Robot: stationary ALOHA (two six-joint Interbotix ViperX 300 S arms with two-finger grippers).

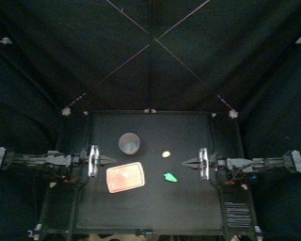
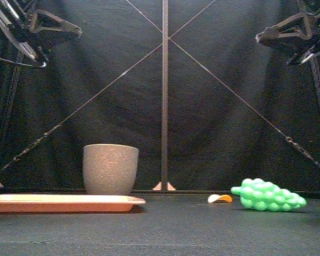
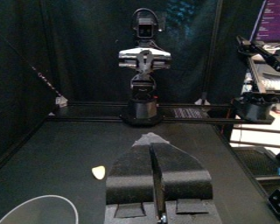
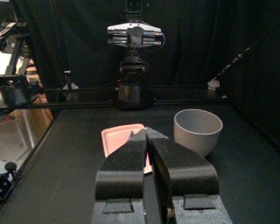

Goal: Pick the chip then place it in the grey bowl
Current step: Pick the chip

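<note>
The chip [image 1: 167, 153] is a small pale piece lying on the table right of the middle; the front view shows the chip [image 2: 220, 199] low beside the grapes, and the left wrist view shows the chip [image 3: 98, 171] ahead of the jaws. The tall grey speckled bowl [image 1: 129, 143] stands upright at back left, also visible as the bowl [image 2: 111, 168] and the bowl [image 4: 199, 129]. My left gripper [image 1: 98, 162] hangs shut at the table's left side, holding nothing. My right gripper [image 1: 194, 165] hangs shut at the right side, also holding nothing. Both are raised, well apart from the chip.
A flat pink tray [image 1: 124, 176] lies in front of the bowl, seen low at the left as the tray [image 2: 65, 203]. A green toy bunch of grapes [image 1: 172, 176] lies right of the tray, near the chip, as the grapes [image 2: 268, 195] show.
</note>
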